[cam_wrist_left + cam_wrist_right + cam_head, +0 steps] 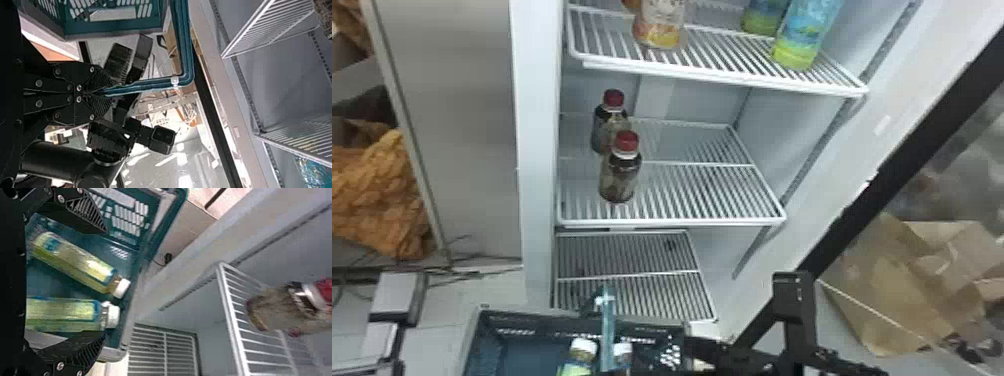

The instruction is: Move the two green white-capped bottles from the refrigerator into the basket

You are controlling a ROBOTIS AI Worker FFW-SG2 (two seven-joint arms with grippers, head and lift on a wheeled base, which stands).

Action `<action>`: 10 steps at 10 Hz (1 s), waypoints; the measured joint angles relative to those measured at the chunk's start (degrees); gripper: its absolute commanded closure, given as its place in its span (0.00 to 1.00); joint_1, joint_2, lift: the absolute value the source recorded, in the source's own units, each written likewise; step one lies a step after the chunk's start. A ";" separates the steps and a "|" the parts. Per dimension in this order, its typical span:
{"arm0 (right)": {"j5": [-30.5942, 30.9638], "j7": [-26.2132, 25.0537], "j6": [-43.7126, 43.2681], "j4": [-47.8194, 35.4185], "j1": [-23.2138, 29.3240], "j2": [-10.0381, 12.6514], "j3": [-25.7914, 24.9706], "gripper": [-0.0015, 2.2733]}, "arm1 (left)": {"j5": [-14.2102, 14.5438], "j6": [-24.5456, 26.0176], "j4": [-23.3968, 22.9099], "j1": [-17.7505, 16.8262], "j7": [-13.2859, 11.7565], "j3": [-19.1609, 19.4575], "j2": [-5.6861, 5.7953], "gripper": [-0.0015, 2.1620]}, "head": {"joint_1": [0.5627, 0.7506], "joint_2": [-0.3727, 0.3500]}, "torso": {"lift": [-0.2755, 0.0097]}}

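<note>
The right gripper (104, 282) is released, fingers spread; near it, the 2 green white-capped bottles (74, 262) (62, 315) lie in the basket (51, 284). The left gripper (107, 92) grasps the handle (145, 85); a sharp tug there could tip the basket, rolling them out.

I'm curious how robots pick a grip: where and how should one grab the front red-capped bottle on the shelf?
Probably around the body of the front red-capped bottle, below its cap, coming level from the shelf's front, a finger on each side. It stands upright, and the other red-capped bottle stands behind it.
</note>
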 measured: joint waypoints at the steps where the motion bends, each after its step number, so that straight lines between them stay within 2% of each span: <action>1: 1.88 0.28 -3.12 -0.91 0.12 0.18 -0.29 0.07 | 0.00 0.02 0.00 0.00 0.03 0.02 0.00 0.54 | 0.70 0.03 | 0.04; 5: 7.28 0.80 -17.00 -2.33 0.24 0.62 -0.02 0.07 | -0.01 0.01 0.01 0.08 0.01 0.09 0.00 0.54 | 0.70 0.03 | 0.04; 10: 12.14 1.19 -43.58 3.40 0.51 1.91 2.56 0.07 | 0.20 -0.07 0.01 0.19 -0.08 0.14 0.00 0.54 | 0.70 0.03 | 0.04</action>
